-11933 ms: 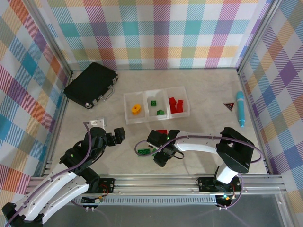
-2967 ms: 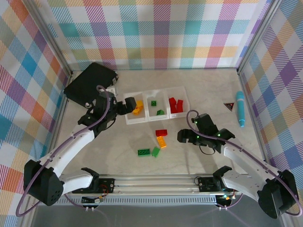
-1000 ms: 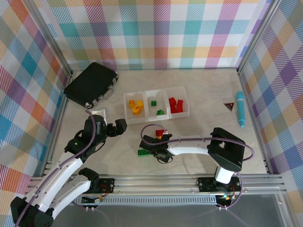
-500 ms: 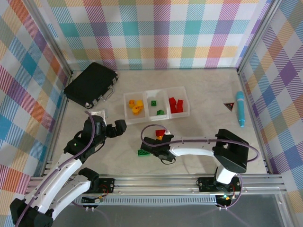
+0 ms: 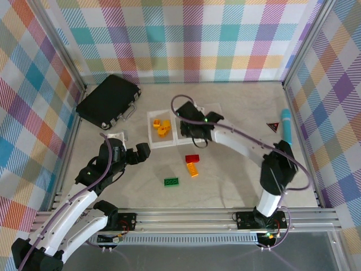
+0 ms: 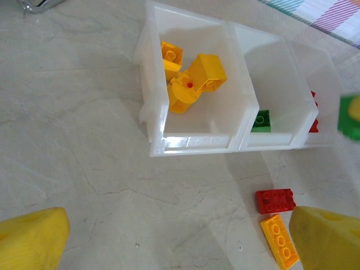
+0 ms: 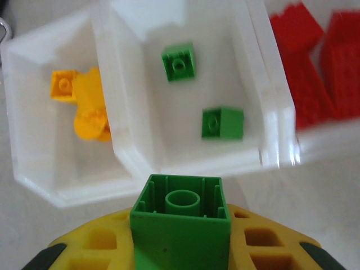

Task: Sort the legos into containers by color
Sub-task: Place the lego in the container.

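3 legos point(image 5: 192, 158) on pale marbled tbl point(image 5: 237, 186); plaid walls point(image 5: 192, 39), alu rail point(image 5: 186, 215).

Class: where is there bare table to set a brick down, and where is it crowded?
Bare: the far strip behind the containers; the near stretch right of the loose green brick. Crowded: around the red brick and orange brick, and at the middle bin, where the right gripper holds a second green brick.
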### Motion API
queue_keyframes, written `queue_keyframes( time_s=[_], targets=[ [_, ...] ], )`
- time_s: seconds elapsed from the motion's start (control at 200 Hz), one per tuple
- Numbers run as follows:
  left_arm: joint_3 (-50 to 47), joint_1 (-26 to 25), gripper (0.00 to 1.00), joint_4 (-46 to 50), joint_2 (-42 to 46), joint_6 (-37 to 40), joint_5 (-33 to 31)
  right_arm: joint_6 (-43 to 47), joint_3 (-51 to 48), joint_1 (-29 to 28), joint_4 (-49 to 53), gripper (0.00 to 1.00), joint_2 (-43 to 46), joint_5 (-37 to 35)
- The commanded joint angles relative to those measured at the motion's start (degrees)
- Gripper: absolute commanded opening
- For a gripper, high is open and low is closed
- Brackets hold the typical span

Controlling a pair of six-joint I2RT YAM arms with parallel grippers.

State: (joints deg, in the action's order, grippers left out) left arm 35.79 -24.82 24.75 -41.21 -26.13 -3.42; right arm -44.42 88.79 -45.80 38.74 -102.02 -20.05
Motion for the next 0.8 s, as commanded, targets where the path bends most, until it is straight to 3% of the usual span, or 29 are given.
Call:
queue_keyframes(
  time_s=[0.0, 0.23, 0.5, 0.595, 0.795],
  targets=[
    [0.24, 0.17, 1.0, 2.05, 0.08, -1.38, 0.92, 12.98, 8.6, 2.6, 2.32, 0.0, -7.71, 6.05],
    [0.77, 0.12, 1.0, 4.67, 1.2, -2.84, 0.92, 18.2, 25.5, 7.32, 8.38, 0.0, -22.09, 11.04],
    [0.1, 0.15, 1.0, 8.03, 5.19, -4.5, 1.55, 19.99, 27.27, 8.96, 8.06, 0.0, -25.95, 11.63],
    [-0.23, 0.14, 1.0, 8.38, 5.91, -5.48, 2.96, 20.58, 26.96, 9.28, 7.82, 0.11, -26.22, 11.84],
    [-0.48, -0.03, 1.0, 10.37, 6.14, -7.33, 6.01, 22.15, 24.48, 9.33, 6.75, 0.58, -22.76, 12.21]
  ],
)
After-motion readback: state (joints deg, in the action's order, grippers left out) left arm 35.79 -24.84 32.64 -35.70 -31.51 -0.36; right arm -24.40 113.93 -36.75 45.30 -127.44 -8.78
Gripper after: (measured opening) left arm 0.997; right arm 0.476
